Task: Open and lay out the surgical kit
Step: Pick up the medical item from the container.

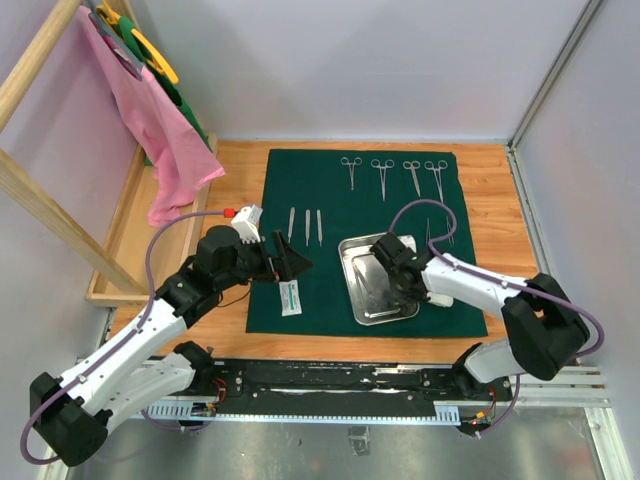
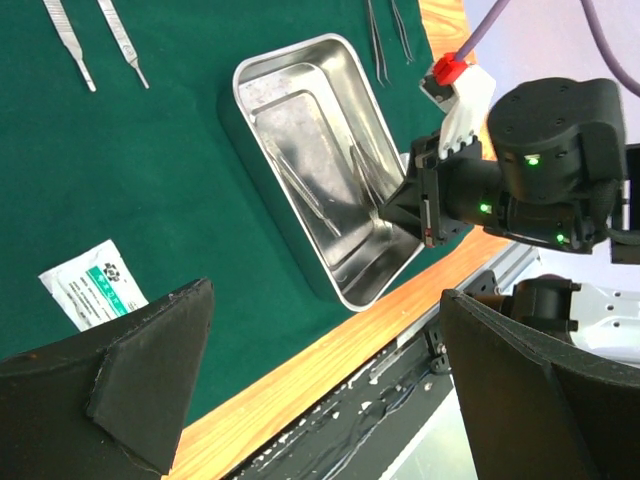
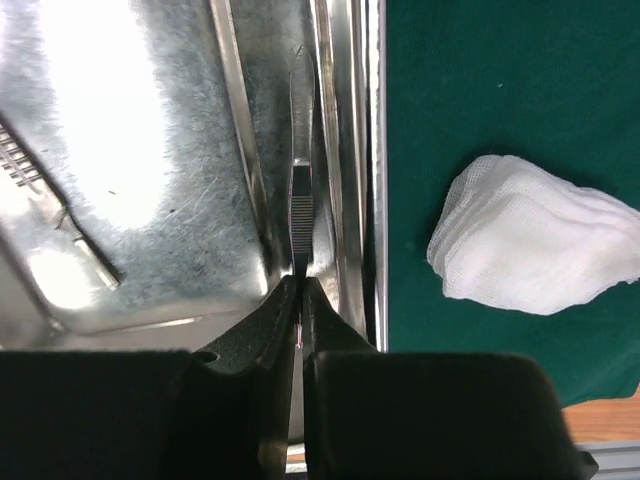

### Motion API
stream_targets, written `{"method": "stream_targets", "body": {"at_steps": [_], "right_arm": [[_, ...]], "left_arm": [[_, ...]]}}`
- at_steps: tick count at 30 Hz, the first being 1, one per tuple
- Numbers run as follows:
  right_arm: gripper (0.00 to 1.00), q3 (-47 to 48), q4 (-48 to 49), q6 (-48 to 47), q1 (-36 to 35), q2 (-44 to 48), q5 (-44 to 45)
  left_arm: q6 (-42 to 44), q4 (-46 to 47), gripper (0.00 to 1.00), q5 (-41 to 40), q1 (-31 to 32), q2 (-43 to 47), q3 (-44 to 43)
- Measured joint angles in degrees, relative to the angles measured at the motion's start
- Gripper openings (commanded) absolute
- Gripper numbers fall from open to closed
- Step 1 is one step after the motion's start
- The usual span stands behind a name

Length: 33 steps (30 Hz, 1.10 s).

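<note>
The dark green cloth (image 1: 330,200) lies spread flat on the wooden table. On it stands the steel tray (image 1: 358,252), with a row of clamps (image 1: 390,175) behind it and scalpel handles to its left. My right gripper (image 3: 300,290) reaches into the tray (image 3: 130,150) and is shut on the narrow end of a tweezers (image 3: 302,200) lying along the tray's wall. A white gauze wad (image 3: 535,245) rests on the cloth just outside the tray. My left gripper (image 2: 325,330) hovers open and holds nothing, above the cloth's left side near the white packet (image 2: 93,292).
A pink cloth (image 1: 150,120) hangs from a wooden rack at the far left, above a wooden side shelf (image 1: 130,230). Two more slim instruments (image 1: 440,232) lie right of the tray. Another instrument (image 3: 60,220) lies inside the tray. The table's front edge (image 2: 330,380) runs below my left gripper.
</note>
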<state>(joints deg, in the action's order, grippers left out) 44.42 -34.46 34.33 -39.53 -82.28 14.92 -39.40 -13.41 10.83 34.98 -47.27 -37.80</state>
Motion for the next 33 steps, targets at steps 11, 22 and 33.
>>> {"method": "stream_targets", "body": {"at_steps": [11, 22, 33], "right_arm": [[0.01, 6.01, -0.37, -5.86, 0.04, 12.00, -3.69], [0.01, 3.98, 6.29, -7.28, 9.03, 24.02, -23.15], [0.01, -3.41, 12.85, -4.02, 22.18, 27.32, -42.49]], "left_arm": [[-0.17, 0.15, 0.99, 0.87, 0.00, -2.16, -0.66], [-3.39, 2.97, 0.99, 2.10, 4.28, -20.83, -17.46], [-6.36, 4.76, 0.94, -1.68, 11.52, -39.15, -31.26]]}}
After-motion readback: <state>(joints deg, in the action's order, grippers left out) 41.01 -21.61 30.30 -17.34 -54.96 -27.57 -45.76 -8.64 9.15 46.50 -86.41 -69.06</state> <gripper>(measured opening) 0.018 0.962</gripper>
